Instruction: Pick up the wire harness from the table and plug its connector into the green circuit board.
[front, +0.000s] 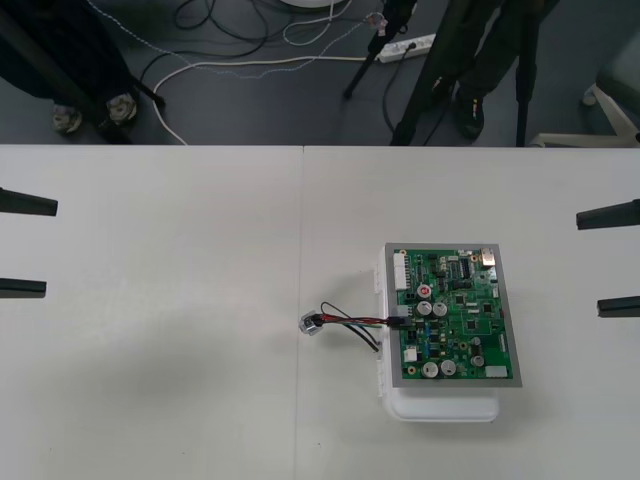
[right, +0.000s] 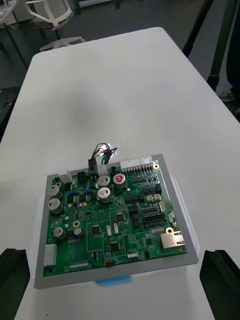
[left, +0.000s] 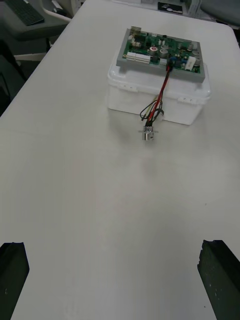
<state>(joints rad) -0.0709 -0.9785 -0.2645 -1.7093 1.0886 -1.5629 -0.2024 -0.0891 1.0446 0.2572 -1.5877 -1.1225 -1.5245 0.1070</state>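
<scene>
Shows harness plugged into board at its left edge, socket lying on bench beside base. Shows left tool and right tool parked at own sides, fingers apart.

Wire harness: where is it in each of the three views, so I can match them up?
Front view: wire harness on the table, beside the left edge of the green circuit board.
Right wrist view: wires bunched just beyond the board's far edge.
Left wrist view: socket on the table, in front of the white base.
Shared landmark: the green board.
</scene>
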